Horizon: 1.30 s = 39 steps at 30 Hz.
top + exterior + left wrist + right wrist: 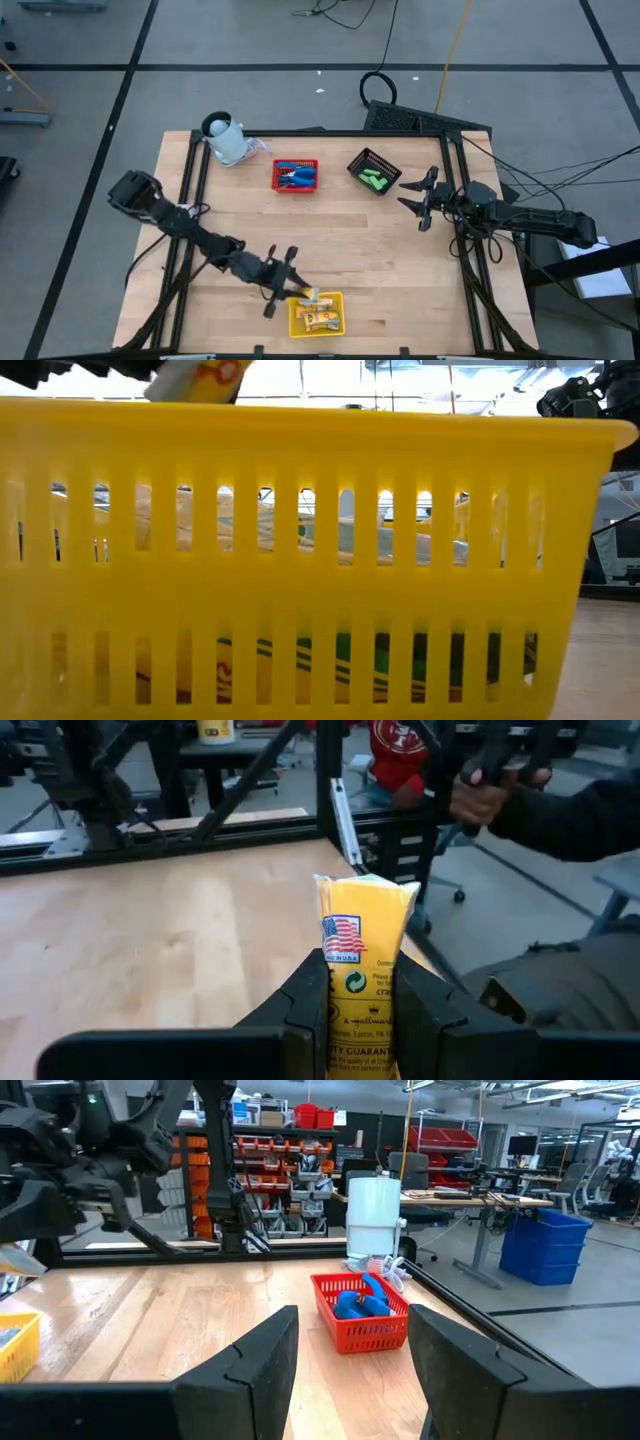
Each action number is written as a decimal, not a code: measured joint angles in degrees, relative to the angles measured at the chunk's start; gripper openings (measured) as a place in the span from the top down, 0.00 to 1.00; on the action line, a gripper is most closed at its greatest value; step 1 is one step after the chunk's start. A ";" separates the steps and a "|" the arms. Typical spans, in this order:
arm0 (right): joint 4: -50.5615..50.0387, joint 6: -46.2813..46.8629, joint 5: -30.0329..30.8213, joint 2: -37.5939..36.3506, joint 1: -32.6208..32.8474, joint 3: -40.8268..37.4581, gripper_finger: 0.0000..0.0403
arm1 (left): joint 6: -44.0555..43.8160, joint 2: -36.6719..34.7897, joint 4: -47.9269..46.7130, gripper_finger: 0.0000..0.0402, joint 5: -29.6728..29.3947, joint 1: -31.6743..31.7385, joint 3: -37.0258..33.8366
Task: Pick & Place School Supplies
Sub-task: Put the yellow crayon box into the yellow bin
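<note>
the left gripper (290, 283) clamps a yellow packet (362, 970) just above the yellow basket (316, 313) at the table's (330, 245) six o'clock edge, where more packets (322, 320) already lie. the right gripper (418, 197), fingers apart and holding nothing, hangs near three o'clock. blue-handled tools (294, 176) fill the red basket (295, 175) at twelve o'clock, green blocks (374, 180) the black basket (373, 171) at one o'clock.

The left arm is reaching diagonally toward the near edge of the counter, its left gripper (291, 284) clamping a packet between both fingers (308, 1005). The right arm is extending along the far right side, its right gripper (413, 198) standing open and empty.
</note>
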 joint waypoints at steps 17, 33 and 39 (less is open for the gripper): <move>-0.85 1.74 1.70 0.70 -0.03 0.00 0.55 | -5.48 15.09 4.92 0.83 5.72 -1.71 11.10; -1.33 3.02 1.53 1.22 -0.02 0.00 0.55 | -10.48 17.86 -6.05 0.83 1.80 -2.29 12.92; -1.66 3.04 1.51 1.22 -0.02 0.00 0.55 | -12.39 17.86 -10.84 0.83 2.81 -2.12 12.90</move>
